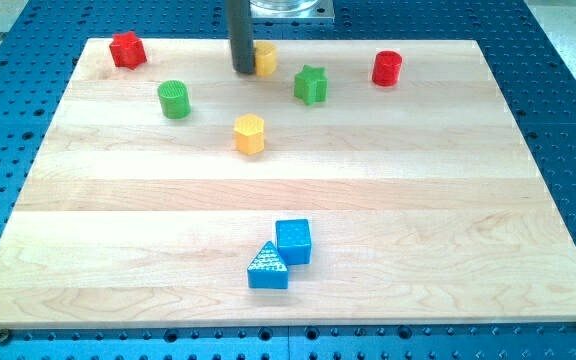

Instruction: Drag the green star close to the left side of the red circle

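Wooden board (288, 190) on blue perforated table (568, 100). Top-left corner: red star (126, 49); green cylinder (175, 99) below & to its right; yellow block (266, 58) near top edge, partly hidden, shape unclear; yellow hexagon (250, 134) approx. mid-board. Near view's bottom: blue cube (293, 241) touching blue triangle (267, 267), triangle on the cube's lower left.

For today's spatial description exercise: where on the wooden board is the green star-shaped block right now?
The green star-shaped block sits near the view's top, right of centre, between the partly hidden yellow block beside my tip and the red cylinder block on the view's right.
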Action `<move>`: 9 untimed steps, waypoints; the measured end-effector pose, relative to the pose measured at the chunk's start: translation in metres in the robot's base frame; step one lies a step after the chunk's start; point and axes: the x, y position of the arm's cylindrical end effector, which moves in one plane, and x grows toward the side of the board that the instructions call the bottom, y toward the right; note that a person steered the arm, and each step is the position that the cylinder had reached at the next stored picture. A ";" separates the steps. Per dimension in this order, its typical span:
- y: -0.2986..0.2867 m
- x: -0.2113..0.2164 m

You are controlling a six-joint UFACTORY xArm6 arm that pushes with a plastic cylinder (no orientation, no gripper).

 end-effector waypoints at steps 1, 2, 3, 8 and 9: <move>0.011 0.001; 0.007 0.011; -0.006 0.011; 0.063 0.049; 0.079 0.016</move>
